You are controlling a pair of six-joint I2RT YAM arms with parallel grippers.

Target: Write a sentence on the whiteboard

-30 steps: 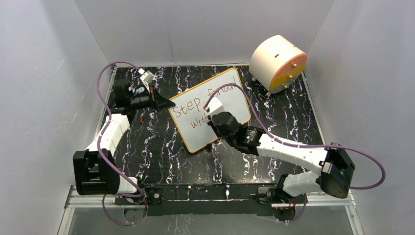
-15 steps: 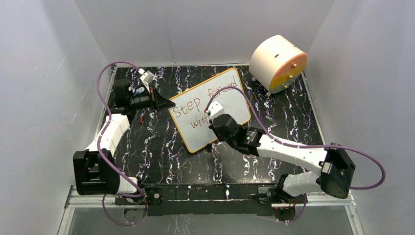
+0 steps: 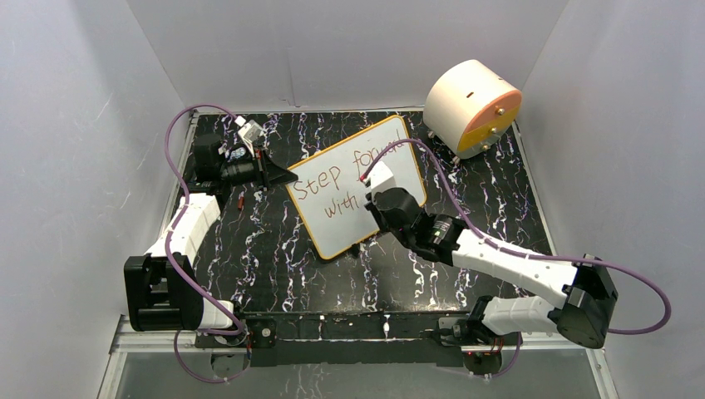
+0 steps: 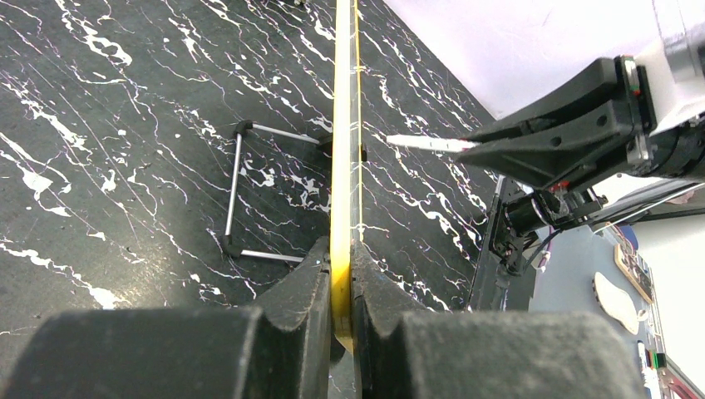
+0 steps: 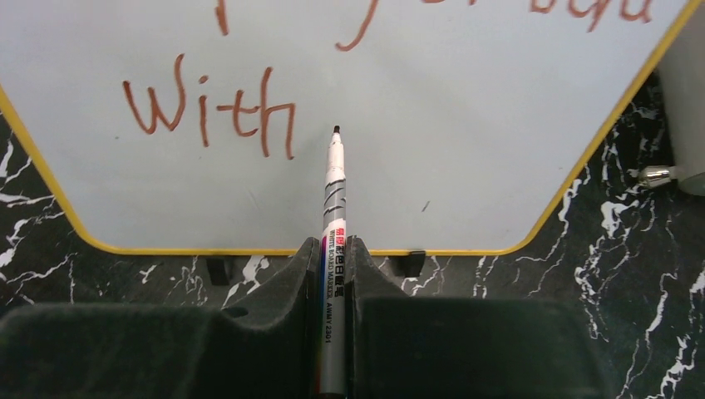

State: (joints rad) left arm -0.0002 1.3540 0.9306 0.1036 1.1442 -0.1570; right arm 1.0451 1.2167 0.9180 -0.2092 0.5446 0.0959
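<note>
The whiteboard stands tilted on the black marbled table, orange-yellow frame around it. The sentence reads "Step forward" with "with" below it; the right wrist view shows "With" in reddish-brown. My left gripper is shut on the board's left frame edge, seen edge-on between the fingers. My right gripper is shut on a silver whiteboard marker. Its tip points at the board just right of "With". I cannot tell if the tip touches.
A round peach-and-orange drum stands at the back right, its metal foot close to the board's right corner. A wire stand props the board from behind. A small red piece lies by the left arm.
My right gripper with the marker has moved right along the second line, uncovering the word "with". The right arm's elbow swung right. The left gripper has not moved.
</note>
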